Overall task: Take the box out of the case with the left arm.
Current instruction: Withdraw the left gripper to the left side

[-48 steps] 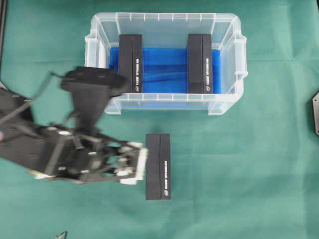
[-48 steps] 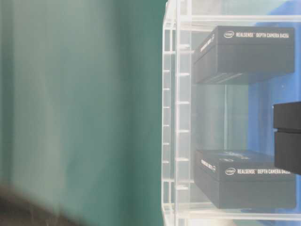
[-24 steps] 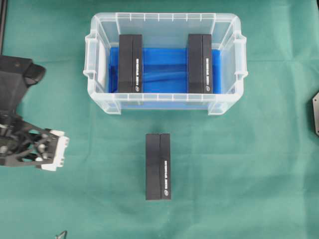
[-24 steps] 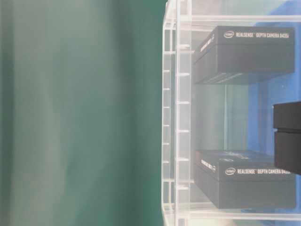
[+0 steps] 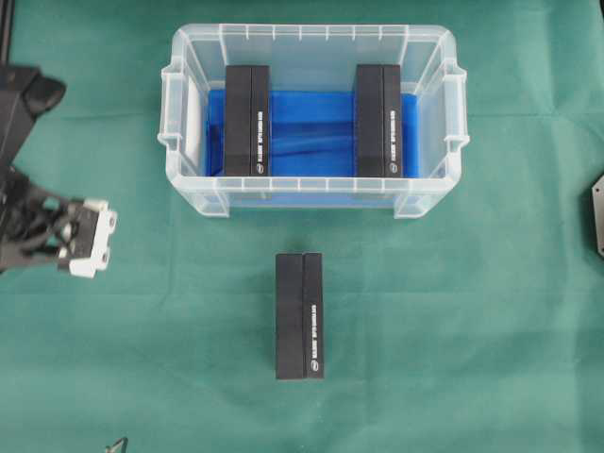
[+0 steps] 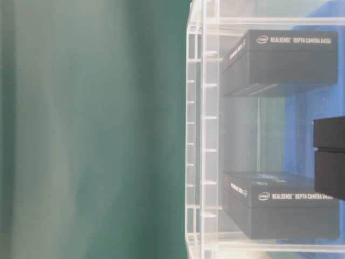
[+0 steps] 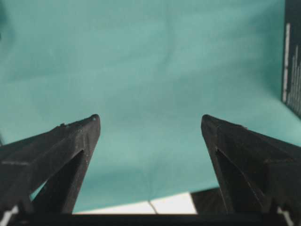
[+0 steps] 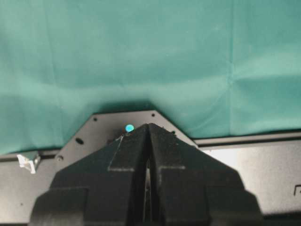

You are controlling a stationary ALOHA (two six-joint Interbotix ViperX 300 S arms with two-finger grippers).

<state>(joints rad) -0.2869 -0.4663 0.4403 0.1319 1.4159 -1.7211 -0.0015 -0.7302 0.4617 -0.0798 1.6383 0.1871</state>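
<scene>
Withdrawn to the table's left edge, the left arm's fingers [image 5: 87,238] gape wide and empty, while one rigid, seemingly light box [image 5: 299,315] lies outside the case [image 5: 311,193], best pinched across its narrow sides.

left arm [image 5: 33,222] cropped, box print [image 5: 310,330] readable

A robotics test bench is shown, laid out as in a laboratory: a table [image 5: 472,330] is covered edge to edge in plain green cloth, a black robot arm [image 5: 38,226] is mounted at its left edge, and depth-camera boxes [image 5: 299,314] are set out in and beside a clear plastic case [image 5: 311,38].
</scene>
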